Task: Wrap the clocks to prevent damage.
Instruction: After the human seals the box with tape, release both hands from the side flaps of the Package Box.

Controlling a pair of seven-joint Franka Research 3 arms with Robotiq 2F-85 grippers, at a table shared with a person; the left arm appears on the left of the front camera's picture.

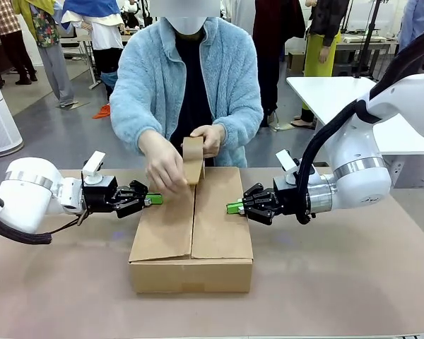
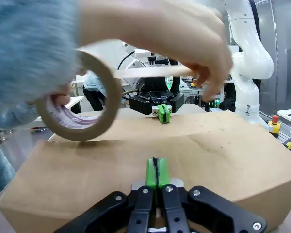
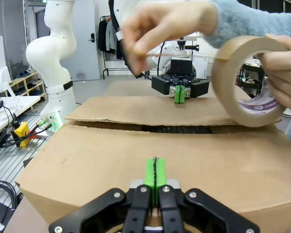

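A cardboard box (image 1: 198, 233) sits mid-table with its top flaps nearly closed; a dark gap between the flaps shows in the right wrist view. The clocks are hidden. Across the table a person holds a roll of brown tape (image 1: 193, 159) above the far edge of the box and pulls a strip from it with the other hand (image 1: 162, 173). My left gripper (image 1: 154, 200) is shut, its green pads pressed together at the box's left side. From the right, my right gripper (image 1: 233, 207) is shut against the right flap's edge. Both wrist views show the tape roll (image 2: 82, 131) (image 3: 252, 111) over the box.
The brown table top (image 1: 339, 289) has free room in front of and beside the box. A white table (image 1: 325, 92) stands behind at the right. A yellow stop button (image 2: 274, 125) lies off to the side.
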